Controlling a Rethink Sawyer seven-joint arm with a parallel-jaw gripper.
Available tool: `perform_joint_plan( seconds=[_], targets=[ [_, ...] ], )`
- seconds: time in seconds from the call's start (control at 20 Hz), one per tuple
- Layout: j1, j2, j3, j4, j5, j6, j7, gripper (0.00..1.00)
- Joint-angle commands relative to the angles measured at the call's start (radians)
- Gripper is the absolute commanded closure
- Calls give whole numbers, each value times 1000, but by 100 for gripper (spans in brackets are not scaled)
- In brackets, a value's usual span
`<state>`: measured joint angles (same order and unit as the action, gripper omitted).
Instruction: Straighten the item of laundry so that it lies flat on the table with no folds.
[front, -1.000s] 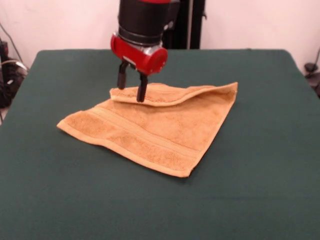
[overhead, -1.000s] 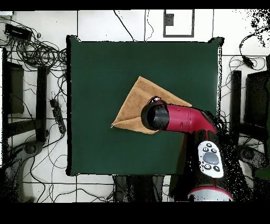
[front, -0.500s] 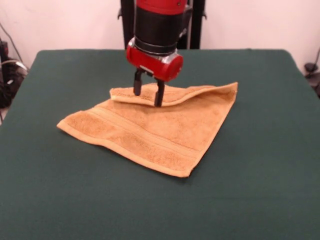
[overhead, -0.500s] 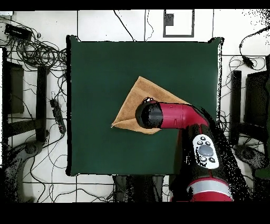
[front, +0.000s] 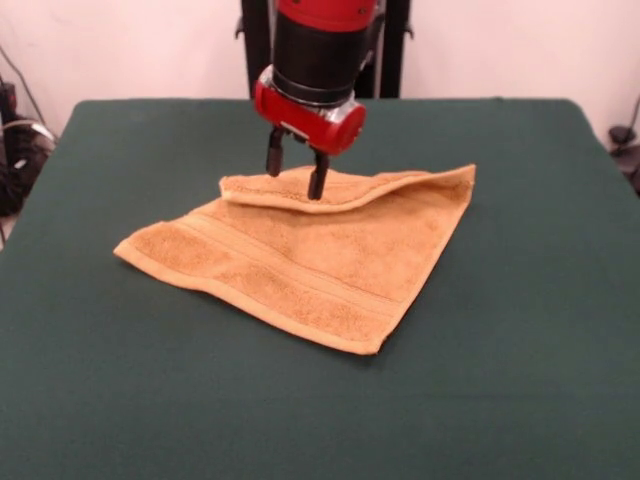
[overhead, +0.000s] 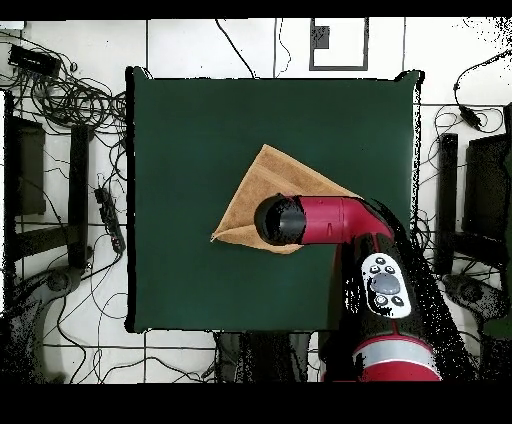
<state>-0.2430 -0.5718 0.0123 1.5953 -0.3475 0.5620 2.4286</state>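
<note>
The towel (front: 310, 255) lies near the middle of the table (front: 520, 360), turned so that its corners point outward like a diamond. It is not flat: the far corner is folded over toward the front, and this makes a long flap (front: 330, 188) with a raised edge on top of the rest of the cloth. Woven bands run across the near part, parallel to the front-left hem. The near corner and the left corner rest on the felt.

The gripper (front: 296, 176) is directly above the left part of the folded flap, pointing straight down. Its two dark fingers (front: 316, 181) stand apart with a gap between them, so it is open and holds nothing. The tips are a few centimetres above the flap's surface; they do not touch it.

In the overhead view the red arm (overhead: 335, 220) covers one side of the towel (overhead: 255, 195), and the gripper is hidden under the wrist
</note>
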Motion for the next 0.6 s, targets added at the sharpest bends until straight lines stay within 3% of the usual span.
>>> perform_joint_plan(
  seconds=[0.05,0.4,0.6],
  targets=[
    [-20,73,83,34,-77,12,-137,0],
    [-53,165,94,-30,-133,-23,-137,0],
    [-65,196,97,-61,-154,28,-150,0]
  ],
)
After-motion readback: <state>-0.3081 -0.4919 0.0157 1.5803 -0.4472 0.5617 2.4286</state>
